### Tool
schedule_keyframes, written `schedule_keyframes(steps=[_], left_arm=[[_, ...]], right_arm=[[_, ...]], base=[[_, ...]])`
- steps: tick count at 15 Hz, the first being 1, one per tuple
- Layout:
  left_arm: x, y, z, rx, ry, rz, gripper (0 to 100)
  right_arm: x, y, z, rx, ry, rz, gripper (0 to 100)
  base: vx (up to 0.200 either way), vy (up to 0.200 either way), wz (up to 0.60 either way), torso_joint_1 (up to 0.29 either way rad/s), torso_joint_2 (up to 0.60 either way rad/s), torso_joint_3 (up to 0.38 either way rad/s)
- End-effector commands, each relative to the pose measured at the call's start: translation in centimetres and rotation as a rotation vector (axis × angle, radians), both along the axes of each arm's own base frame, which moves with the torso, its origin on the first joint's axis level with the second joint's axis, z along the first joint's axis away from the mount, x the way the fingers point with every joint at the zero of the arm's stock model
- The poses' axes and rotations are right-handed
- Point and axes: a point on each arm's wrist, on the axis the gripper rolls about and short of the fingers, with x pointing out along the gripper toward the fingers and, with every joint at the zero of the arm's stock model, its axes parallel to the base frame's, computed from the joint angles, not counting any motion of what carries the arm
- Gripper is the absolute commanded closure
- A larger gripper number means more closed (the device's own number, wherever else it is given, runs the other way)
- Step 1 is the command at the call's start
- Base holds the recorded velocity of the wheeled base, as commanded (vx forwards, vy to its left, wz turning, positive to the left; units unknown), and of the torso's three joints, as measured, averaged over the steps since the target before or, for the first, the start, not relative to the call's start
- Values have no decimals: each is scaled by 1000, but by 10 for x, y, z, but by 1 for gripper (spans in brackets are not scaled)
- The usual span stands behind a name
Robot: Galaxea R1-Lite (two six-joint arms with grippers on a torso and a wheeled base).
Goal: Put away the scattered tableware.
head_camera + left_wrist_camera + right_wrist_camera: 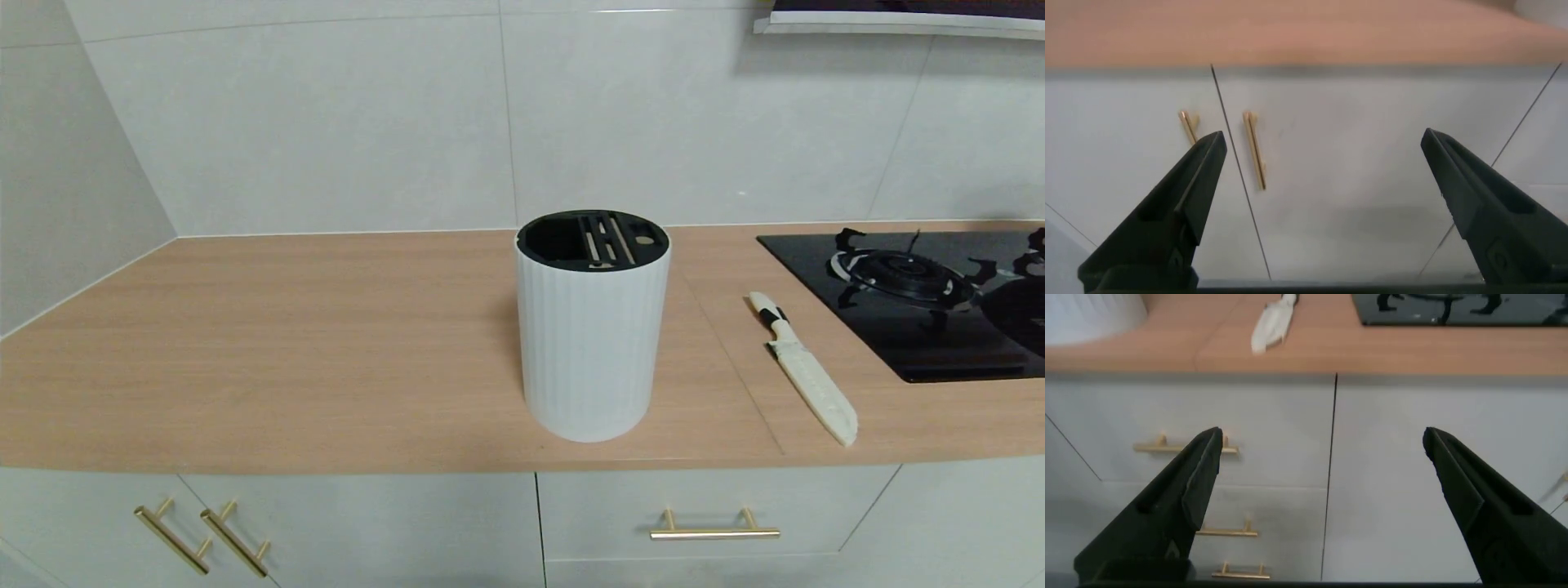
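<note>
A cream-coloured knife (804, 367) with a black band on its handle lies flat on the wooden counter (286, 343), blade tip toward the front edge. To its left stands a white ribbed holder (592, 327) with a black slotted top. In the right wrist view the knife (1275, 322) and the holder's base (1090, 314) show on the counter, beyond my right gripper (1323, 449), which is open and level with the cabinet fronts below. My left gripper (1323, 151) is open too, facing the cabinet doors under the counter with nothing between its fingers.
A black gas hob (922, 290) is set into the counter at the right, close to the knife. A tiled wall backs the counter. White cabinet doors and a drawer with brass handles (714, 531) lie below the front edge.
</note>
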Motion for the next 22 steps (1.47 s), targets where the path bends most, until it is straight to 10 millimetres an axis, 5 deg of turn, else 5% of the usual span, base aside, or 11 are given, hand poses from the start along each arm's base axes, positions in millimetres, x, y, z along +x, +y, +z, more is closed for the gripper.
schedule_keyframes(steps=[1,16,22], left_arm=[[0,0,0,0,0,1,0],[0,0,0,0,0,1,0],[0,0,0,0,0,1,0]], right_arm=[[0,0,0,-1,0,0,0],[0,0,0,-1,0,0,0],[0,0,0,-1,2,0,0]], base=[[0,0,0,212,-500,-290],[0,0,0,250,-548,-297],[0,0,0,85,-171,-89]])
